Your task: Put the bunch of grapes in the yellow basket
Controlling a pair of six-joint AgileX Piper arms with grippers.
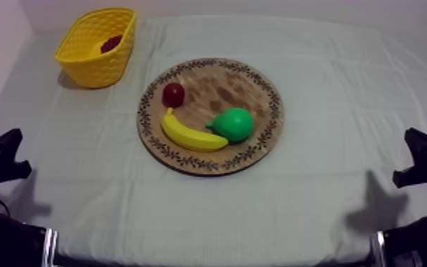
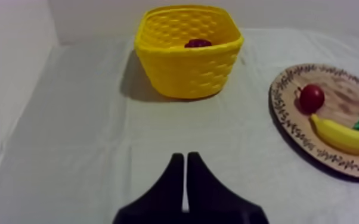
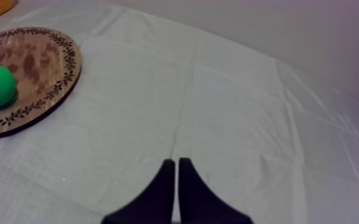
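Observation:
The bunch of grapes (image 1: 111, 43) lies dark red inside the yellow basket (image 1: 89, 62) at the far left of the table; in the left wrist view the grapes (image 2: 198, 43) peek over the basket's rim (image 2: 188, 49). The round wooden board (image 1: 255, 89) in the middle carries a small red fruit (image 1: 173, 94), a banana (image 1: 190, 135) and a green pear (image 1: 233, 123). My left gripper (image 1: 14, 151) hovers above the table at the left edge, its fingers (image 2: 176, 173) shut together as a wedge. My right gripper (image 1: 409, 157) hovers above the table at the right, fingers (image 3: 167, 176) likewise shut on nothing.
Bare grey-white cloth (image 1: 330, 192) surrounds the board on all sides. A pale wall (image 3: 313, 30) runs behind the table's far edge. In the left wrist view the board (image 2: 337, 77) lies beside the basket with the red fruit (image 2: 311, 98) and banana (image 2: 343, 134) on it.

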